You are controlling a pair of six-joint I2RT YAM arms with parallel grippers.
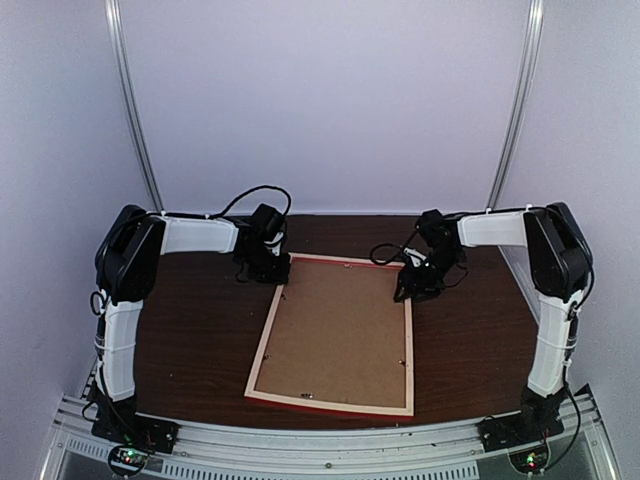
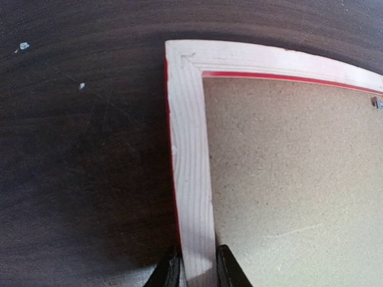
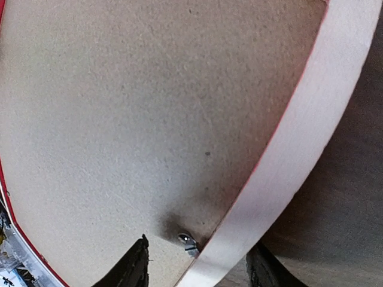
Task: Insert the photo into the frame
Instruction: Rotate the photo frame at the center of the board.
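Note:
The frame (image 1: 268,335) lies back up on the table, pale wood showing and red on its near edge. A plain brown backing board (image 1: 340,335) fills it. The photo is not in view. My left gripper (image 1: 272,272) is at the frame's far left corner. In the left wrist view its fingers (image 2: 227,272) are shut on the frame's left strip (image 2: 191,161). My right gripper (image 1: 410,288) is at the frame's far right side. It is open and straddles the right strip (image 3: 299,137), with one finger over the board (image 3: 131,107) by a small metal tab (image 3: 187,242).
The dark brown table (image 1: 200,330) extends left and right of the frame. A metal rail (image 1: 320,440) runs along the near edge between the arm bases. White walls with thin metal posts (image 1: 135,110) close off the back. Black cables (image 1: 255,195) hang by both wrists.

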